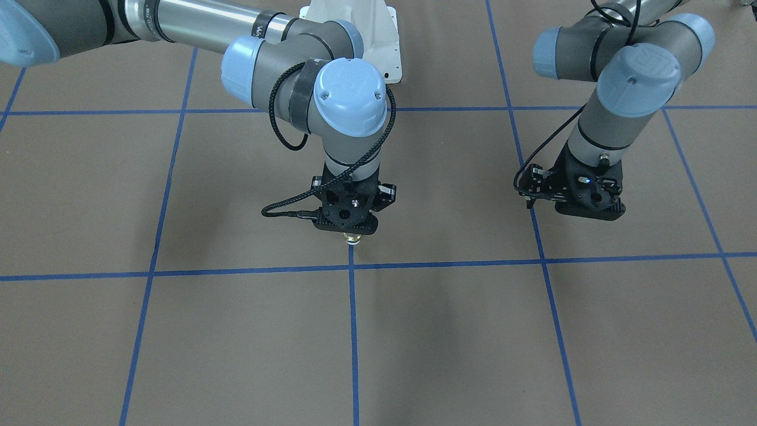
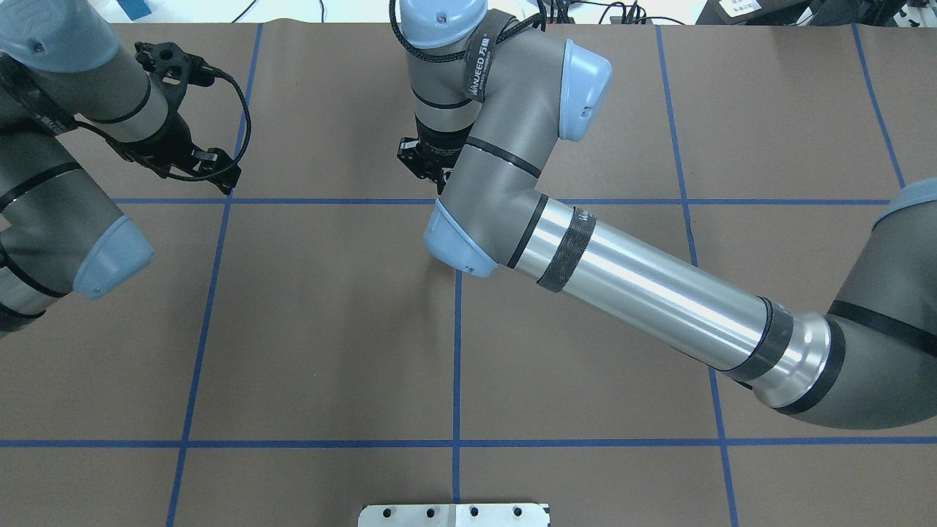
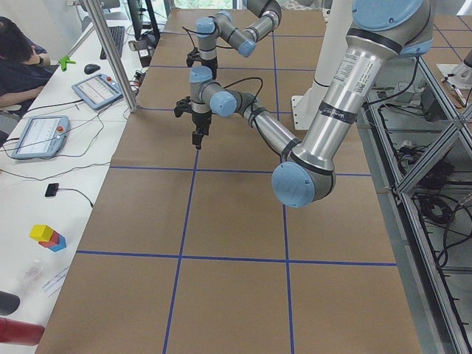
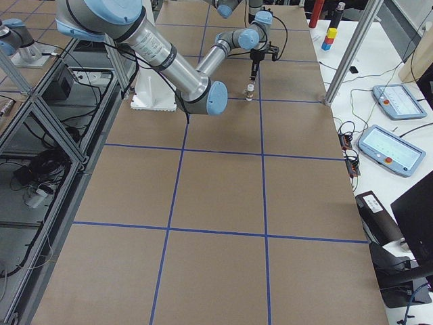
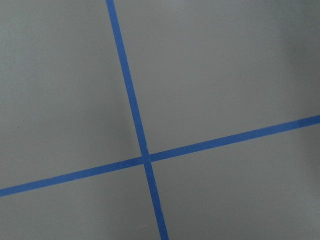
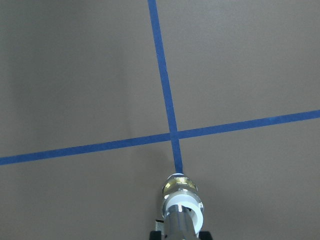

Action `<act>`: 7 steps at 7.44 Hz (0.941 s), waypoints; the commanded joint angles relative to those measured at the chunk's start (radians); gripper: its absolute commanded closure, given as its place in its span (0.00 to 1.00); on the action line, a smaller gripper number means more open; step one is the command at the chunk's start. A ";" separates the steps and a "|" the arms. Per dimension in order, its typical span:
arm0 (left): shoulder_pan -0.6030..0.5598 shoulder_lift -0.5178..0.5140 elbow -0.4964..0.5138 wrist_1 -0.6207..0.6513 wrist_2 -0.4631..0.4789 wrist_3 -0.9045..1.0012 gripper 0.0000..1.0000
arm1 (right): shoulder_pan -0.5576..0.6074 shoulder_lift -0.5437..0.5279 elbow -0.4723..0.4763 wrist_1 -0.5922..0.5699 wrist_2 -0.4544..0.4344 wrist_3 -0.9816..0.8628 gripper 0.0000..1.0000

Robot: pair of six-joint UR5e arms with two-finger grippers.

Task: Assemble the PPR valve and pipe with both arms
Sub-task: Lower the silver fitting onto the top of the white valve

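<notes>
**Valve and pipe look already joined, held upright above the table; I judge that only the lowering and release are left.**

Front view: the right gripper (image 1: 349, 228) holds up the stubby PPR valve with white plastic rings and a brass middle (image 1: 352, 239). The valve is at 12 o'clock from a blue tape crossing (image 1: 351, 265) on the matte brown table (image 1: 449, 337). The left gripper (image 1: 582, 204) is well apart at 3 o'clock, and I cannot tell its opening. Overhead view: the right arm covers the parts. Right wrist view: the shiny silver metal pipe (image 6: 178, 226) sits in the valve's smooth top ring, at 6 o'clock from the crossing. The jaws seem narrow around the pipe. Left wrist view: only table and tape.
</notes>
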 commanded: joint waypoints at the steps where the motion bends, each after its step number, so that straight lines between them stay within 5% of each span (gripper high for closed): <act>1: 0.000 0.000 0.001 0.000 0.000 0.000 0.00 | -0.008 -0.002 -0.009 0.001 0.001 -0.002 1.00; 7: 0.000 0.000 0.003 0.000 0.000 0.001 0.00 | -0.008 -0.003 -0.017 0.003 0.012 -0.011 1.00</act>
